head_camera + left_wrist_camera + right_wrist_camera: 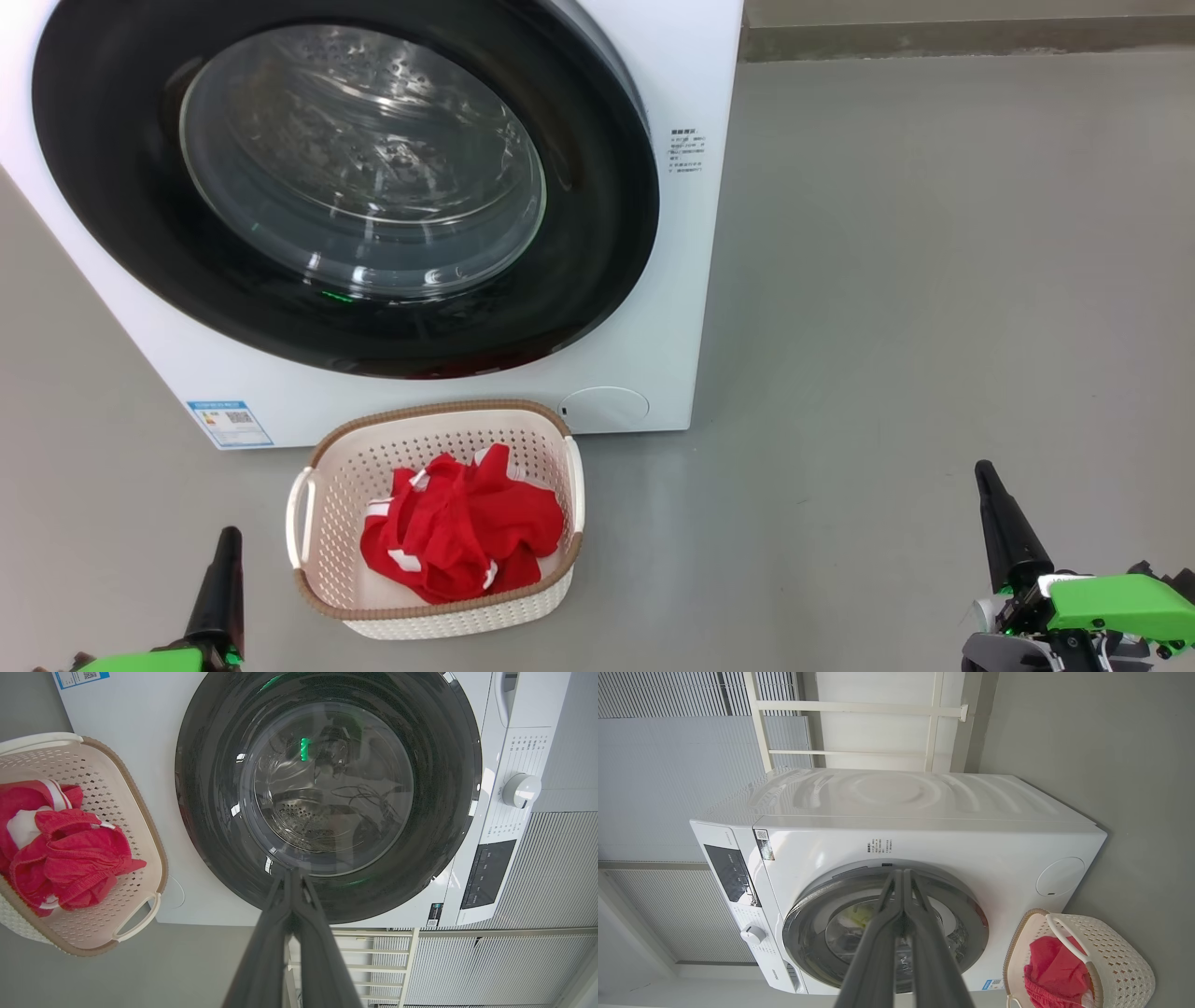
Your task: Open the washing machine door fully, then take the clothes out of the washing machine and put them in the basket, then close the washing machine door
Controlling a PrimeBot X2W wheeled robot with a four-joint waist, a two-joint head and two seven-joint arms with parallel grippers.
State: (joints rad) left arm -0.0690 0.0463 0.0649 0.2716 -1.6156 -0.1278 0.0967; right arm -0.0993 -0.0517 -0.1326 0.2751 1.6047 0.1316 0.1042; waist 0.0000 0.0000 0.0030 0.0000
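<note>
Low before the washing machine (pixel 674 280), my left gripper (pixel 229 538) and right gripper (pixel 984 476) hang empty, fingers pressed together. The clothes (pixel 457 527) lie in the basket (pixel 439 409), and the washing machine door (pixel 597 233) looks shut. If its latch hasn't caught, it may swing open.

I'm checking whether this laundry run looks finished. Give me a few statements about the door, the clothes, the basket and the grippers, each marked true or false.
1. The washing machine door is shut against the washing machine. True.
2. The clothes lie inside the washing machine. False: they lie in the basket.
3. The left gripper is shut and holds nothing. True.
4. The right gripper grips the door's rim. False: it is shut, empty and apart from the machine.
5. The basket stands on the floor in front of the machine. True.
</note>
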